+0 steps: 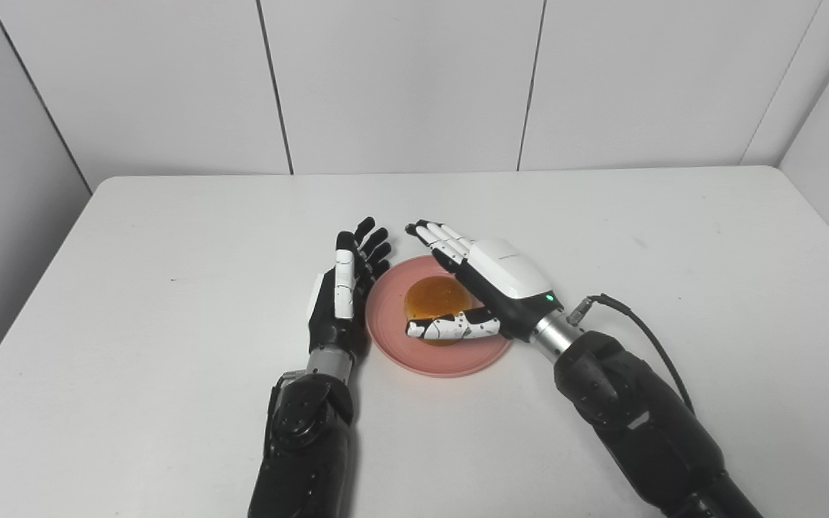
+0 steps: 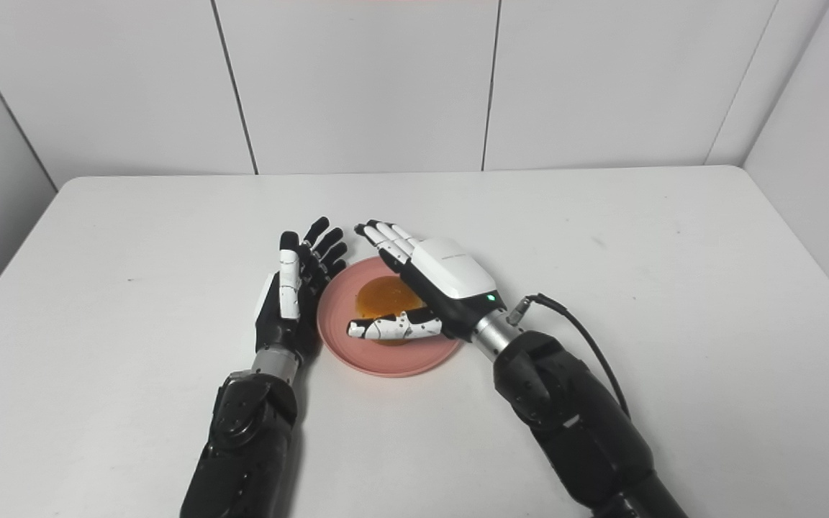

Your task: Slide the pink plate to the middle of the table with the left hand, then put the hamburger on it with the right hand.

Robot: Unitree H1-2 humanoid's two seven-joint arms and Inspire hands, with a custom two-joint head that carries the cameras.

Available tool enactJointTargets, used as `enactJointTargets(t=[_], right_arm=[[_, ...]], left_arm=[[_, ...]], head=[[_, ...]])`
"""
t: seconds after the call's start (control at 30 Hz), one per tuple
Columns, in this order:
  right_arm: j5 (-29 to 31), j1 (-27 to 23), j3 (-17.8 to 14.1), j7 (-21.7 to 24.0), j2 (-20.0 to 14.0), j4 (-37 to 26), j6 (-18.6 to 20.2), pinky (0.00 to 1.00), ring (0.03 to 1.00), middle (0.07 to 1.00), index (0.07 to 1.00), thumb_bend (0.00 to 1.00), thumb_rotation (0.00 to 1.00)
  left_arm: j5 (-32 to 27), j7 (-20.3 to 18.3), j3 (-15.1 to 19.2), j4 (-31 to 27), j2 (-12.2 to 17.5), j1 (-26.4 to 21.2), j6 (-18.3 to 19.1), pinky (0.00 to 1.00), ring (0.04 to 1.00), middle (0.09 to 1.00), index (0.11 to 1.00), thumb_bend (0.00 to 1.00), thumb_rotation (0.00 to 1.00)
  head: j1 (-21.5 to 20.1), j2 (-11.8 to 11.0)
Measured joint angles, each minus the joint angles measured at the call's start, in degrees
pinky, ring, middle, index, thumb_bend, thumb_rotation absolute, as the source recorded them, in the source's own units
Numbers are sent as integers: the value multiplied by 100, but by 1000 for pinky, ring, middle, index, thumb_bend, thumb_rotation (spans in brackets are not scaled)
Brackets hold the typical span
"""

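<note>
Hamburger (image 1: 435,298) sits on the pink plate (image 1: 393,342), roughly at the plate's middle, and the plate lies flat on the white table (image 1: 170,324), about midway between the left and right edges and somewhat nearer the front edge than the back one. Only the bun's glossy brown top shows clearly; the rest of it is partly covered by the right hand (image 1: 490,284). That hand reaches over the plate from the right, its fingers (image 1: 440,241) stretched out past the far side of the hamburger and its thumb (image 1: 454,328) lying across the near side, so the two bracket the bun with a gap between them. Whether thumb or fingers actually touch the bun cannot be told from either view; the hand looks spread rather than clamped. The left hand (image 1: 339,295) stands on edge just beside the plate's left rim, fingers straight, apart and pointing toward the back edge, holding nothing. Whether it touches the rim cannot be told.
</note>
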Motion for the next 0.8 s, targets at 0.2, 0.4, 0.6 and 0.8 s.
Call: enactJointTargets(t=[0.2, 0.4, 0.6, 0.8], right_arm=[[1173, 276, -755, -48, 527, -301, 87, 918, 1000, 1000, 1000, 688, 1000], [1730, 303, -1137, -114, 804, -371, 378, 999, 1000, 1000, 1000, 668, 1000], [2296, 386, -1522, -206, 894, -210, 427, 985, 1000, 1000, 1000, 690, 1000], [2711, 471, -1684, -247, 1037, -53, 424, 986, 1000, 1000, 1000, 672, 1000]], left_arm=[[108, 82, -9, -14, 7, 0, 1, 938, 912, 899, 882, 850, 976], [91, 72, 21, -18, 13, 1, -6, 926, 920, 902, 882, 833, 968], [137, 75, 14, -69, 75, 22, -11, 979, 951, 926, 899, 851, 994], [251, 57, -40, -71, 183, 32, -62, 999, 966, 944, 921, 872, 1000]], head=[[-9, 9], [-26, 9], [-35, 0], [-79, -9]])
